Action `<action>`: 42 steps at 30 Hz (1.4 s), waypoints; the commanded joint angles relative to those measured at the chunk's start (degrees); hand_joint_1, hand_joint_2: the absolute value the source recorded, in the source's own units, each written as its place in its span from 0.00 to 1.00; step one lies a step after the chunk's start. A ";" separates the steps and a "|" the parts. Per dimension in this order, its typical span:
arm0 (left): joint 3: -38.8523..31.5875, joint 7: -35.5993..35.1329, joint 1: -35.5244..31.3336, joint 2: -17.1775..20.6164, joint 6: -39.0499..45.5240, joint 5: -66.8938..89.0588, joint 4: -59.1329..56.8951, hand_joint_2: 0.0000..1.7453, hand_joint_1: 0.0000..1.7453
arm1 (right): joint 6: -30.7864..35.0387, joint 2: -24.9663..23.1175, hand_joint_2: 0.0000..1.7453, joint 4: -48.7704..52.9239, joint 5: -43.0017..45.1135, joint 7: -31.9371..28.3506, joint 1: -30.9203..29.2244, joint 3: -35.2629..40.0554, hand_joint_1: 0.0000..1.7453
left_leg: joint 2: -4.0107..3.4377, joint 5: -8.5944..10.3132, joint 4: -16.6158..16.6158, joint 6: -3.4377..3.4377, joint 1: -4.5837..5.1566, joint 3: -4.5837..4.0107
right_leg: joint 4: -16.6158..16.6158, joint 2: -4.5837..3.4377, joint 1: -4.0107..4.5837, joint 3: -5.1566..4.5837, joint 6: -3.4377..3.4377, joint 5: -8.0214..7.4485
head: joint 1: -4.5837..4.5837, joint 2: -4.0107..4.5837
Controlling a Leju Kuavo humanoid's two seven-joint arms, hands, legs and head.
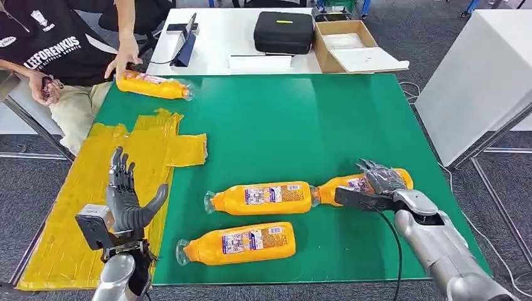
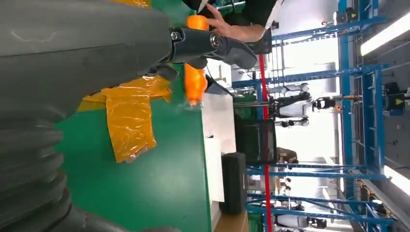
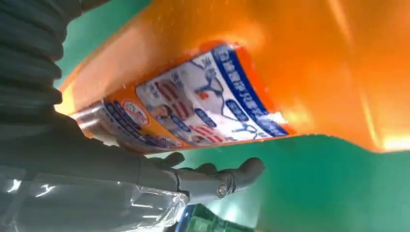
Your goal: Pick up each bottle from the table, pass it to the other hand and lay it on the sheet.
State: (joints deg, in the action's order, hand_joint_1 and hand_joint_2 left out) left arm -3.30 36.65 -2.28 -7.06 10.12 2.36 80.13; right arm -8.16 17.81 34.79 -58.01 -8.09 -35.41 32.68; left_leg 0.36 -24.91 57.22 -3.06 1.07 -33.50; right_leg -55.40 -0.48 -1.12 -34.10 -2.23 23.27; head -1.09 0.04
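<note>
On green table (image 1: 351, 113): yellow sheet (image 1: 94, 188), bottles (image 1: 262, 198).

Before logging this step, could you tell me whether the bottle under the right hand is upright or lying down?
Lying down: the bottle rests on its side on the green table, with the right hand over it.

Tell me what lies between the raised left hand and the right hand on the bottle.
In the head view, two orange plastic bottles lie on the green mat between the left hand and the right hand.
</note>
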 commanded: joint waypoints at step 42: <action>-5.26 -1.62 2.85 0.74 1.12 -2.62 -3.14 1.00 0.00 | 21.06 -5.34 1.00 34.20 6.95 8.74 13.46 -14.10 1.00 | 0.14 -0.01 -0.01 0.11 -0.08 -0.03 | 0.00 0.13 0.05 0.04 0.11 0.06 | 0.00 0.00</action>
State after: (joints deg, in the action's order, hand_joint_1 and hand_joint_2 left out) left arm -5.90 35.50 1.05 -5.22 11.45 -0.42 77.57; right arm 12.48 15.32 59.52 -50.82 0.28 -25.35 24.43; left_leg 0.52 -24.87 57.20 -3.11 1.02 -33.60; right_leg -55.41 -0.37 -1.10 -34.14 -2.20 23.31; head -1.09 0.04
